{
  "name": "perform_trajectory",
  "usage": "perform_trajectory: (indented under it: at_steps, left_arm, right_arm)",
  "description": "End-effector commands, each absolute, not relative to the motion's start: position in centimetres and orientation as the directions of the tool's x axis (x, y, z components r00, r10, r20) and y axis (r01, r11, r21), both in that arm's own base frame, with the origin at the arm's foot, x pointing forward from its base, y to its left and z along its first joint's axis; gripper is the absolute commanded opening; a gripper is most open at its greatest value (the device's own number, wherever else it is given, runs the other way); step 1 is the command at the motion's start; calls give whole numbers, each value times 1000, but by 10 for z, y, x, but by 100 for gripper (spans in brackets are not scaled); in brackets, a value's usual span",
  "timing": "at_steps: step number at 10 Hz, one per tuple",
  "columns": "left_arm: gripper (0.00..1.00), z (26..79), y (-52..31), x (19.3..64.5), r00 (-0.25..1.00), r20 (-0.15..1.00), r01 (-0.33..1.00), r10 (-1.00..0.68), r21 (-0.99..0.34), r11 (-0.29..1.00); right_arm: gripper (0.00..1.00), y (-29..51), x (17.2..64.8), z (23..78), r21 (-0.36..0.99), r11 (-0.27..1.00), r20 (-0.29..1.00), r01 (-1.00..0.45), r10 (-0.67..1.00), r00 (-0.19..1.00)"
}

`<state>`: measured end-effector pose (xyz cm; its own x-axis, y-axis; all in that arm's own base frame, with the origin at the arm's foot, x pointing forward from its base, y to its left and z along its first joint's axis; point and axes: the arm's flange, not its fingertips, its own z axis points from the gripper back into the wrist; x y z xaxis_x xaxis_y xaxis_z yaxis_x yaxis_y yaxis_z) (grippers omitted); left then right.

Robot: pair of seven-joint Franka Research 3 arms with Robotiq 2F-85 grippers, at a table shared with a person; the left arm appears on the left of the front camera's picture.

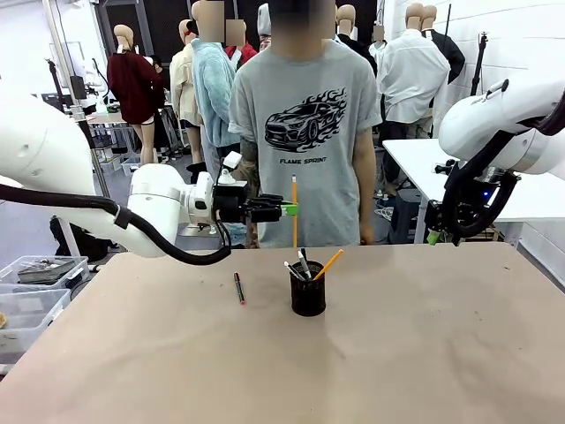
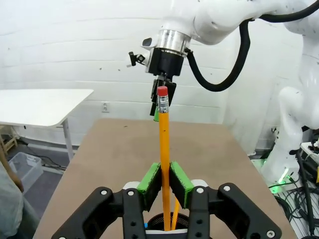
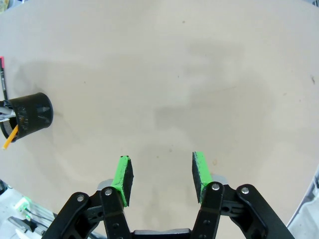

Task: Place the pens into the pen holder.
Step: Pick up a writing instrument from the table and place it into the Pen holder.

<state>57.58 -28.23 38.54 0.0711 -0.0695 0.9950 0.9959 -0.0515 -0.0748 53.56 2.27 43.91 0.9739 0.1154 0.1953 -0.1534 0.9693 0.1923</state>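
The left gripper point(image 2: 165, 178) has its green pads pressed together on a yellow-orange pencil point(image 2: 162, 144). It pinches the pencil around mid-shaft, so it stands upright with the red eraser on top and the point down. Held vertical like that, it can likely drop straight into the cup rather than tip across the rim. Directly beneath the jaws, the left wrist view catches the round rim of the black mesh pen holder point(image 1: 308, 299). From the front, the pencil's tip hangs clear above the holder, a little toward the robot's left of its centre. Several pens point(image 1: 300, 265) lean inside the holder, an orange one slanting out to the right. One dark pen with red ends point(image 1: 238, 288) lies flat on the table point(image 1: 424, 353) near the holder's left side, not yet collected. The right gripper point(image 3: 162, 173) hovers over bare table, well away from the holder, with its jaws apart and nothing between them, probably so as not to crowd the drop. A person point(image 1: 305, 132) stands at the far edge.
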Motion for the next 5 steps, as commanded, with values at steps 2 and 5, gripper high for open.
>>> perform_trajectory:
  at_steps: [2, 5]
  left_arm:
    - [0, 373, -292, 581, 122, 990, 985, -71, -130, -113]
    - [0, 361, -302, 566, 132, 987, 972, -95, -148, -181]
  right_arm:
    - [61, 22, 537, 438, 212, 963, 200, -165, 122, 972]
    - [61, 22, 537, 438, 212, 963, 200, -165, 122, 972]
